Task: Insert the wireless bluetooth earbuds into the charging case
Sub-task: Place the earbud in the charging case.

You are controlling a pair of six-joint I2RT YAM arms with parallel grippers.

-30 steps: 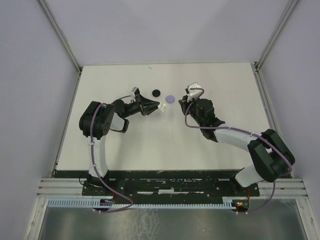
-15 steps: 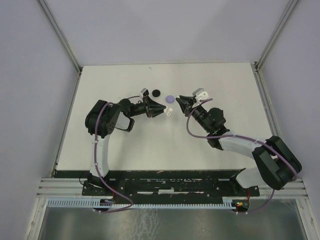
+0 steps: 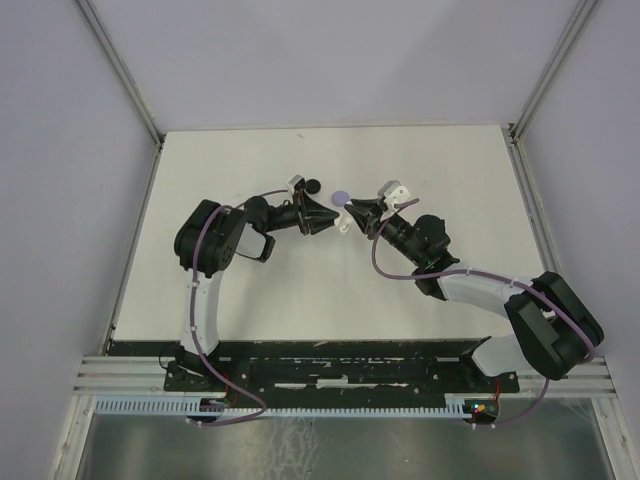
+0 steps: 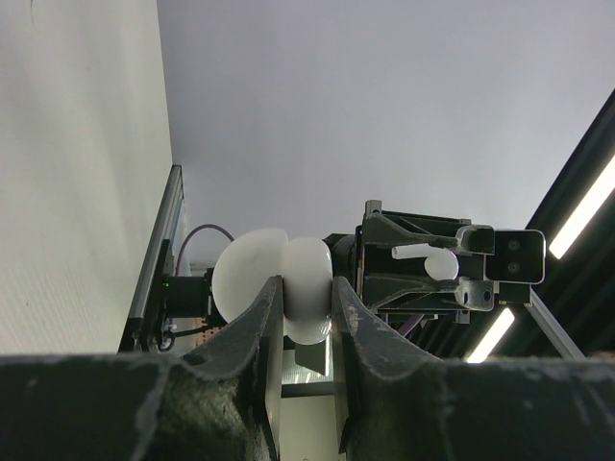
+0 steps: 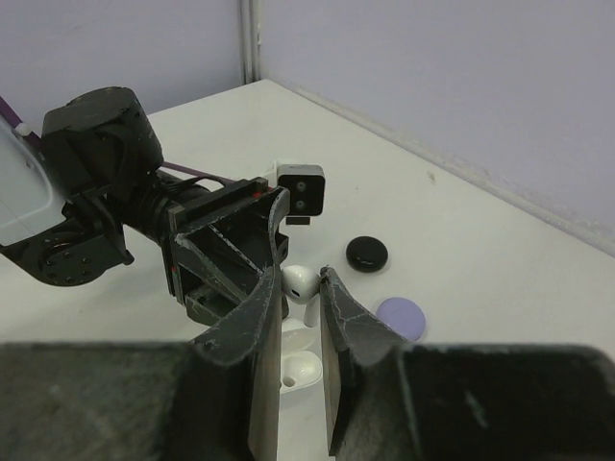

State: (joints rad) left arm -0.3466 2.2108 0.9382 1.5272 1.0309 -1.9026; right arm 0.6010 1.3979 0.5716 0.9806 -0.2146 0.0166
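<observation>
My left gripper [image 4: 306,288] is shut on the open white charging case [image 4: 283,283] and holds it above the table; in the top view the left gripper [image 3: 326,218] has the case [image 3: 342,223] at its tips. My right gripper [image 5: 303,279] is shut on a white earbud [image 5: 300,281], stem pointing down, just above the open case [image 5: 298,370], which shows one socket. In the top view the right gripper [image 3: 352,209] nearly meets the left one. From the left wrist view the earbud [image 4: 437,261] shows between the right fingers. Other earbuds are out of view.
A round black disc [image 5: 367,253] and a round lilac disc [image 5: 402,317] lie on the white table [image 3: 450,170] just beyond the grippers; both also show in the top view, black [image 3: 313,184] and lilac [image 3: 341,197]. Grey walls enclose the table.
The left gripper has carried the case to the right and the right gripper has moved left with the earbud, so the two tips have come close together.
</observation>
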